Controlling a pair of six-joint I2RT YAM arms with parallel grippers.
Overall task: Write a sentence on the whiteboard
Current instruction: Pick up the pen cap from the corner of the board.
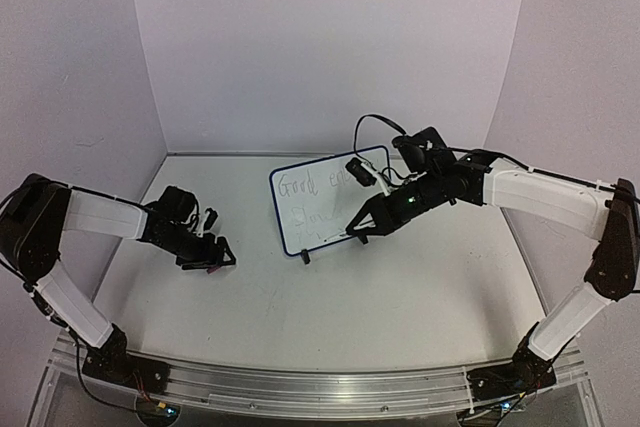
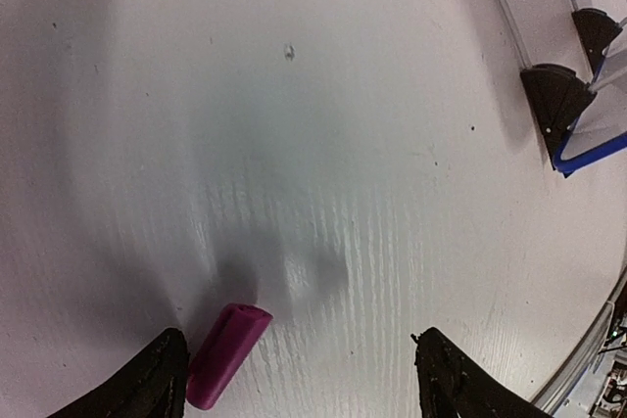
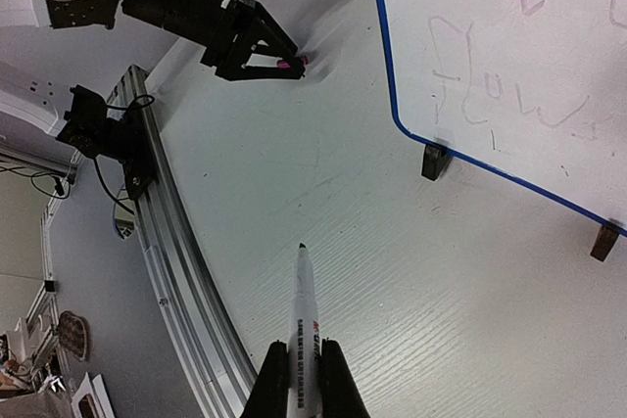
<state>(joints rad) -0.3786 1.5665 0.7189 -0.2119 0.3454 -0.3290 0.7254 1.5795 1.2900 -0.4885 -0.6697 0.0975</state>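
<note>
So the whiteboard is standing on its two little black feet around the middle of the counter, leaning back a bit. The sentence is on it in thin, faint strokes across two lines. The top line starts with something like "Good", and the right arm covers its far end in the overhead view. I can't really read the lower line.

The right pincer is pressed onto a marker and sits low at the board's bottom right corner, on the front side. In the right wrist view the marker's tip sticks out over bare counter. The board's blue-edged corner is up and to the right of the tip, clearly apart from it, so the tip isn't touching the board.

The left pincer is well off to the left of the board, down near the counter, with its fingers spread wide. A small pink cap lies on the counter right against the inside of one finger. The other finger is nowhere near it, so nothing's actually being pinched.
</note>
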